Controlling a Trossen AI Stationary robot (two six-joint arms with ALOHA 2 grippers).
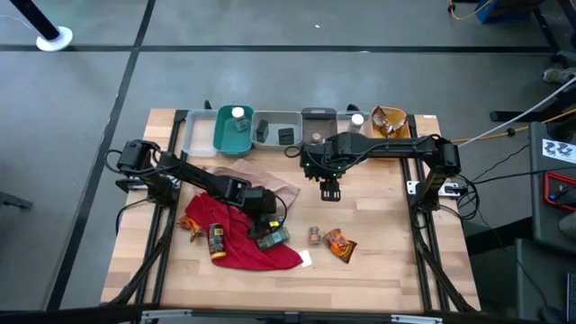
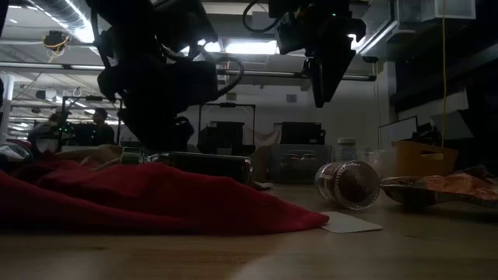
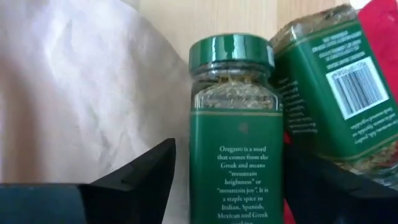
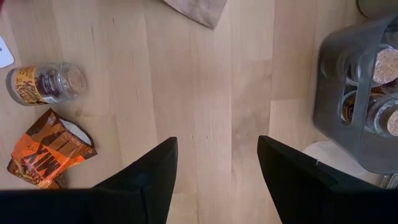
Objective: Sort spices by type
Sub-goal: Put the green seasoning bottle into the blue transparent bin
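Two green-labelled spice jars lie side by side at the red cloth's right edge. The green-capped oregano jar lies between the fingers of my open left gripper, and a gap shows beside one finger. The second green jar, barcode up, rests next to it on the red cloth. My right gripper hangs open above bare table, pointing down. A small brown jar and an orange-brown packet lie on the wood nearby.
Along the far edge stand a pale tray, a teal bin, grey bins holding jars, and a yellow bin. A tan cloth lies beside the red one. Another brown jar rests on the red cloth, a white card at the cloth's right edge.
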